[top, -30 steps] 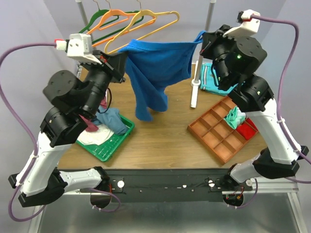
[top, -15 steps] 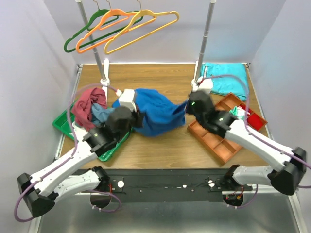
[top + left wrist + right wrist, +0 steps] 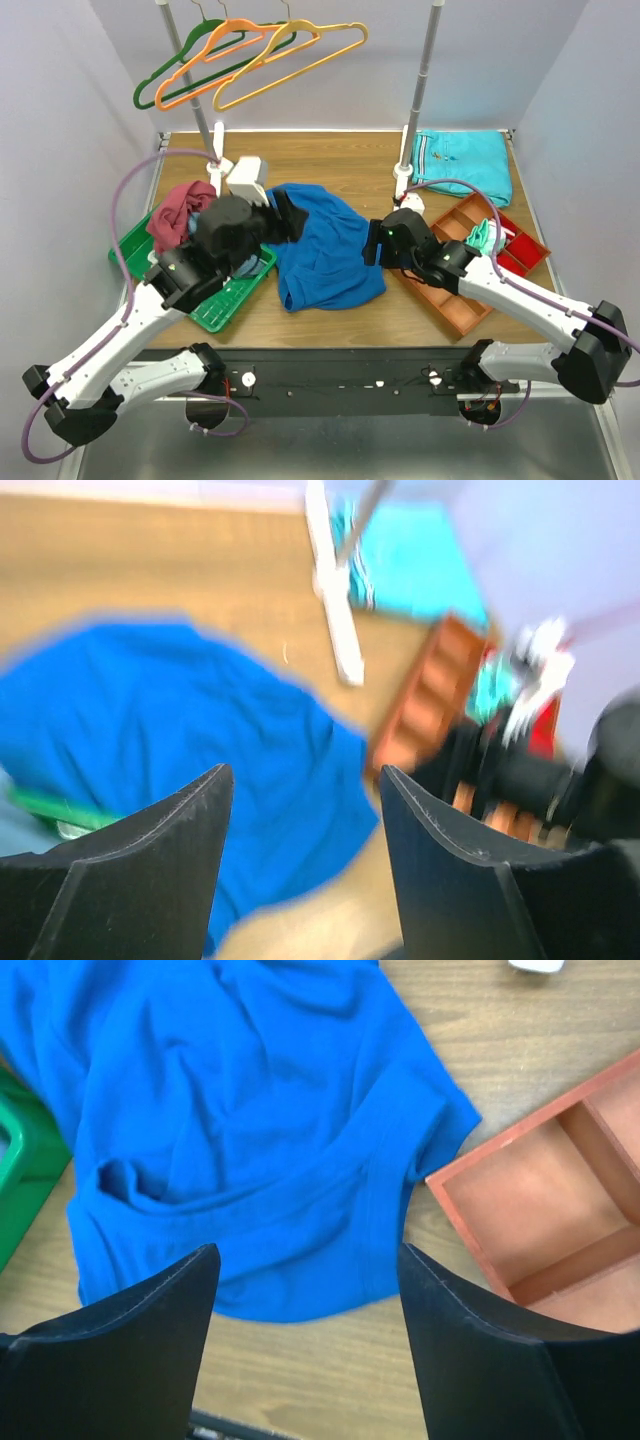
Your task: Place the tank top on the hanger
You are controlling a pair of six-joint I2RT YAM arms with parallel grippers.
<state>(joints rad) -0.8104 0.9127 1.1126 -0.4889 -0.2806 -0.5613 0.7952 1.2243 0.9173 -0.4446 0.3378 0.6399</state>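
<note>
The royal blue tank top (image 3: 325,250) lies crumpled and loose on the wooden table, mid-table, its left edge against the green basket; it also fills the left wrist view (image 3: 170,720) and the right wrist view (image 3: 250,1130). The yellow hanger (image 3: 290,62) hangs on the rail at the back, in front of an orange and a green one. My left gripper (image 3: 290,215) hovers over the top's upper left part, open, nothing between its fingers (image 3: 305,810). My right gripper (image 3: 372,245) sits at the top's right edge, open and empty (image 3: 308,1290).
A green basket (image 3: 215,305) at the left holds a maroon cloth (image 3: 180,205) and other garments. A brown compartment tray (image 3: 450,295) stands at the right, close to my right arm. A folded turquoise garment (image 3: 465,160) lies back right. Two rack poles (image 3: 415,90) stand on white feet.
A second ago both grippers held the tank top up near the hangers. They came down to the table, opened, and let it go; it now lies spread on the wood.
</note>
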